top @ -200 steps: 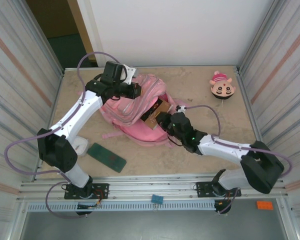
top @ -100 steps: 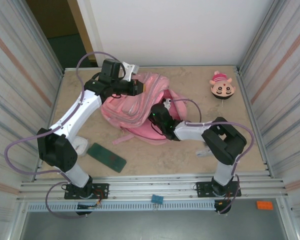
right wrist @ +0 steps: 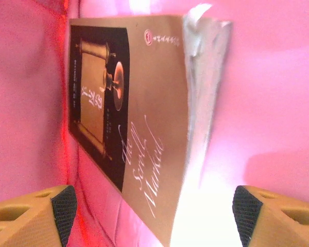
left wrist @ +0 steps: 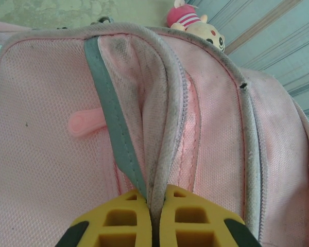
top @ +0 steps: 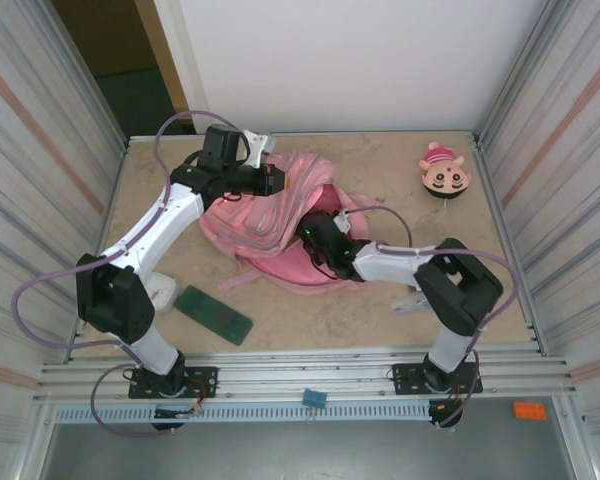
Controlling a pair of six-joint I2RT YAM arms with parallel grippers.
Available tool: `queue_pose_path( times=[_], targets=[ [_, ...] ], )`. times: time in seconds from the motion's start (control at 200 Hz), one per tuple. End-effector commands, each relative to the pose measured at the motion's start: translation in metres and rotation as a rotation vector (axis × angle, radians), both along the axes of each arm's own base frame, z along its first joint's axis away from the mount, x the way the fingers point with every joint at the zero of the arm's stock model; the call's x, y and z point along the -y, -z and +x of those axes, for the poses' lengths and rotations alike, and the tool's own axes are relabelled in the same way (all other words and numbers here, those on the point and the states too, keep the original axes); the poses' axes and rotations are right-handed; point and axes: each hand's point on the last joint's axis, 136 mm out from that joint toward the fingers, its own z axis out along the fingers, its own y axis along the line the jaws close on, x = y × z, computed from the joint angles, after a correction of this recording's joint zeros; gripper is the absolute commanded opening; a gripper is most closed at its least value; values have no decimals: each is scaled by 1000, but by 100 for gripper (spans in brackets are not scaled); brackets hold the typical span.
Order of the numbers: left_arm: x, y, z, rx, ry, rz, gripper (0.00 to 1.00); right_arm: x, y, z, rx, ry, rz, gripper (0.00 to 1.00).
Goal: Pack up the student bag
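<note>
We've got the grubby pink student bag [top: 265, 225] slumped mid-table with its grey stripe, left gripper [left wrist: 154, 208] pinching its zipper rim, right gripper [right wrist: 154, 211] spread inside by a brown book [right wrist: 144, 103] whose cursive title we can read.

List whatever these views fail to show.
- Right gripper: fingers hidden inside the student bag in the top view.
- Book: small print blurred in the right wrist view.
- Plush toy: mostly behind the bag's rim, left wrist view.
- Left gripper: cut by the bottom edge, same view.
- Green flat object: too small to identify, top view.
</note>
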Motion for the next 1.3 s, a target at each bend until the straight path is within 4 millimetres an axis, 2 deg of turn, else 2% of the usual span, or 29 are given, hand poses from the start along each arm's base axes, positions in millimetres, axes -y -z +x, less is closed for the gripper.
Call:
queue_pose_path(
  times=[0.0, 0.165, 0.286, 0.351, 0.511, 0.621, 0.727, 0.787, 0.852, 0.912, 0.977, 1.022, 1.067, 1.163, 1.223, 1.293],
  targets=[
    [-13, -43, 7, 170, -26, -17, 0, 34, -15, -22, -5, -21, -118, 81],
    [-14, -25, 5, 142, -25, 4, 0, 76, -47, -55, 23, -109, -299, 83],
    [-8, 1, -1, 130, -7, 60, 0, 100, -66, -67, 24, -114, -299, 83],
    [-2, 19, -8, 141, 20, 120, 0, 108, -80, -72, 81, -146, -336, 82],
    [25, 81, -34, 117, 120, 254, 0, 118, -106, -75, 205, -232, -422, 80],
    [49, 134, -61, 42, 212, 329, 0, 110, -118, -78, 293, -366, -486, 81],
    [69, 184, -88, -4, 295, 426, 0, 103, -123, -81, 363, -479, -544, 81],
    [77, 198, -96, -22, 321, 435, 0, 102, -121, -82, 380, -514, -577, 81],
    [83, 195, -97, -31, 329, 403, 4, 103, -120, -82, 393, -541, -609, 82],
    [83, 180, -90, -12, 299, 385, 12, 104, -120, -82, 399, -563, -632, 82],
    [77, 159, -79, 8, 250, 353, 27, 100, -122, -83, 440, -633, -662, 82],
    [70, 139, -72, 13, 212, 309, 42, 91, -125, -88, 499, -724, -694, 83],
    [60, 119, -66, 17, 175, 263, 52, 82, -127, -96, 566, -842, -732, 86],
    [30, 83, -55, 46, 84, 193, 64, 65, -124, -118, 686, -1110, -854, 88],
    [7, 68, -52, 57, 23, 164, 68, 57, -110, -130, 726, -1295, -955, 88],
    [-22, 61, -52, 50, -42, 136, 71, 52, -88, -142, 754, -1508, -1075, 89]
  ],
)
